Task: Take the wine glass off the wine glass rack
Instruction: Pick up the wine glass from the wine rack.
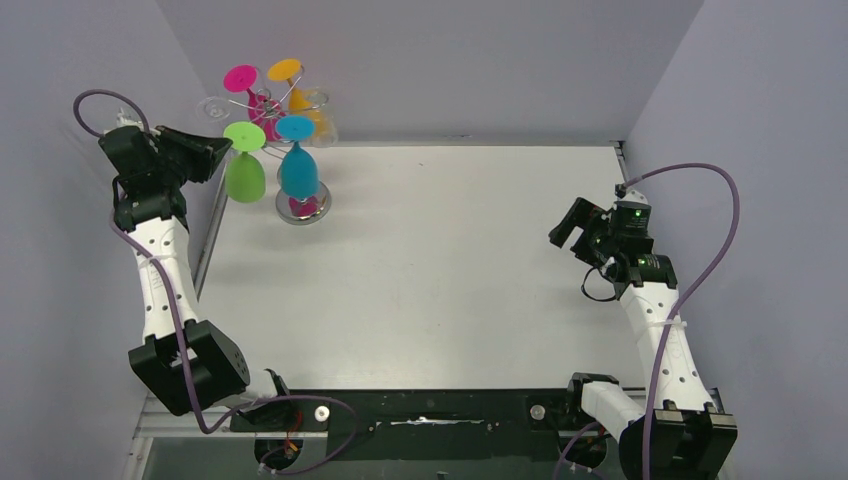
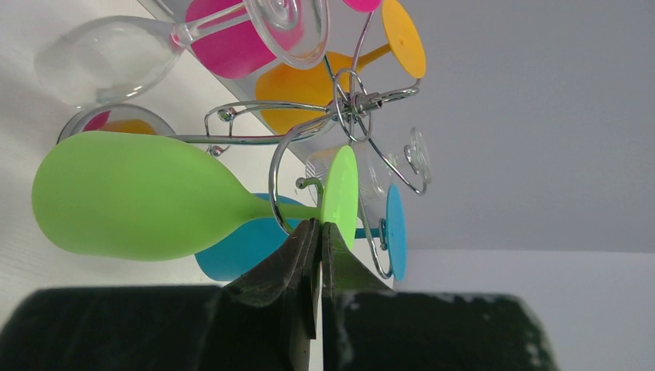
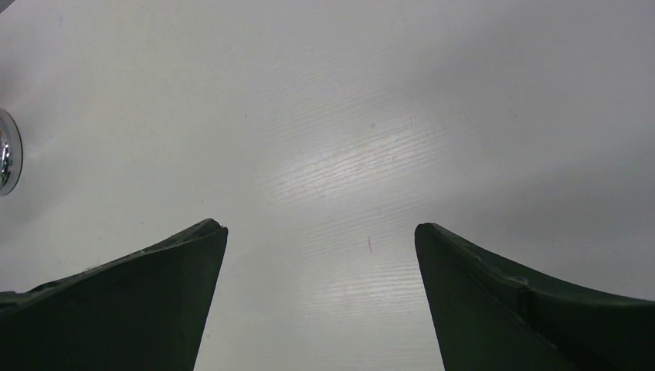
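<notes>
The wine glass rack [image 1: 267, 104], a silver wire stand on a round shiny base, stands at the table's far left corner with several glasses hanging upside down. A green wine glass [image 1: 245, 176] hangs on its near left arm. My left gripper [image 1: 226, 150] is at that glass's foot. In the left wrist view the rack [image 2: 351, 100] fills the middle, and the gripper [image 2: 319, 226] is shut with only a thin gap, its tips pinching the lower rim of the green glass [image 2: 131, 197] foot where the stem joins. My right gripper [image 1: 562, 232] is open and empty over bare table at the right [image 3: 320, 232].
A blue glass [image 1: 298, 170], a pink one [image 1: 242, 78], an orange one [image 1: 285, 70] and clear ones [image 1: 213, 107] hang on the other arms, close around the green glass. The left wall is just behind my left arm. The rack's base edge [image 3: 6, 151] shows in the right wrist view.
</notes>
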